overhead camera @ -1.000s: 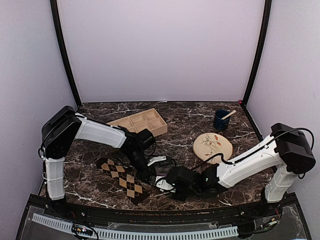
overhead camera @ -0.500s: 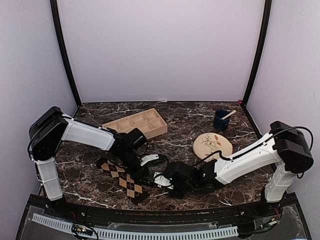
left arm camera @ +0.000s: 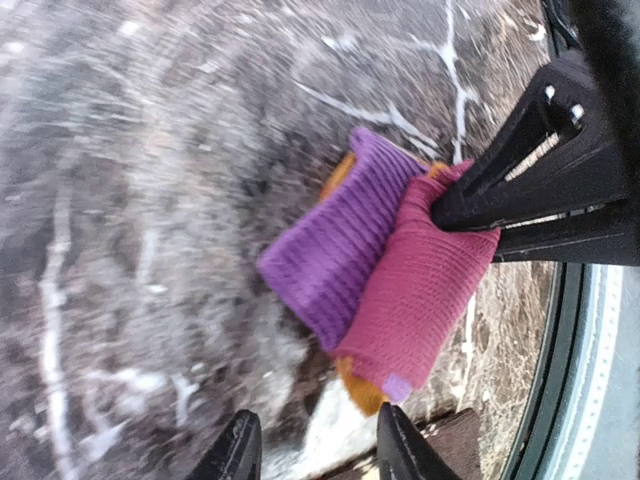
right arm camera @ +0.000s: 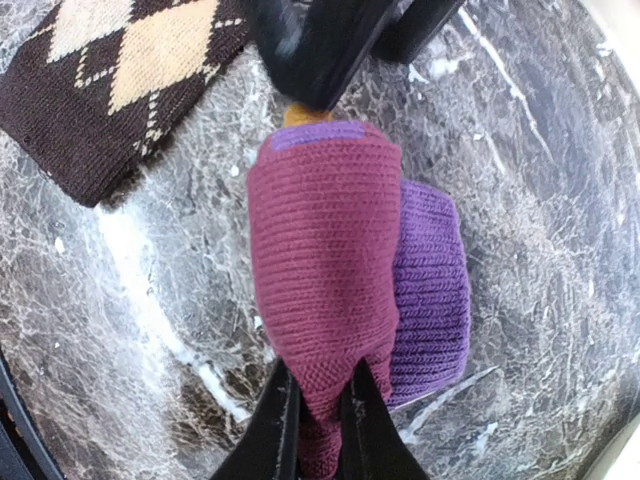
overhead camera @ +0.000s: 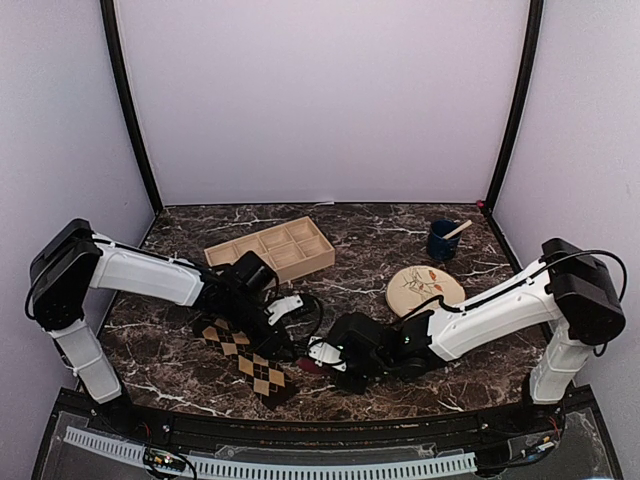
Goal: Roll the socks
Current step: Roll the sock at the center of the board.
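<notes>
Marble table (overhead camera: 380, 235) under everything, with the argyle sock (right arm camera: 120, 70) flat near its front edge, just left of the maroon-and-purple sock bundle (right arm camera: 325, 260). I read the right gripper (right arm camera: 318, 410) as pinched on the bundle's maroon end. The left gripper (left arm camera: 315, 445) hangs spread at the opposite end, nothing between its fingers. From the top view both wrists cover most of the bundle, and I cannot tell whether the left fingers touch its orange tip.
</notes>
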Available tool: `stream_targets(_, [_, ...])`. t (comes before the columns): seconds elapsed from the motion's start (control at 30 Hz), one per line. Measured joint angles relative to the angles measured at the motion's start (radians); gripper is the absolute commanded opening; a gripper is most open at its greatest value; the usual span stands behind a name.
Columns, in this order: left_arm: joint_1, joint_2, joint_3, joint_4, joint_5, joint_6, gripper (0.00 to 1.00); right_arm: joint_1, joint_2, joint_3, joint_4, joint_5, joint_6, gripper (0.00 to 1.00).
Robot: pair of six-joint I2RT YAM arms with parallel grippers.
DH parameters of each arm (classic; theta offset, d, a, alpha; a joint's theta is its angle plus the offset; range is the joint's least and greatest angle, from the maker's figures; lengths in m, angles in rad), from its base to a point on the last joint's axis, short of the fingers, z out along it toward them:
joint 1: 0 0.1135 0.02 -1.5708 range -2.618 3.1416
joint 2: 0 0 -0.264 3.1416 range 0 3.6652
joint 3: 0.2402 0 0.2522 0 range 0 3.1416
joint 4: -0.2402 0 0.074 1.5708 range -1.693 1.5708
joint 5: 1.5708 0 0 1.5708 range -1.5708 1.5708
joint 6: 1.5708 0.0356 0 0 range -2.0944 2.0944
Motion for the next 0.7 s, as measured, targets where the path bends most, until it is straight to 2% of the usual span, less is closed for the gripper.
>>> stream_targets(0.23, [0.004,-0.116,-0.083,0.098,-0.099,-0.039,0.43,-0.039,0.0,0.014,-0.023,-0.085,0.029,0.0])
stream_targets(0.7, [-0.025,-0.382,-0.304,0.343,-0.253,-0.085,0.43,-0.163,0.019,0.075,-0.113,-0.353,0.054,0.0])
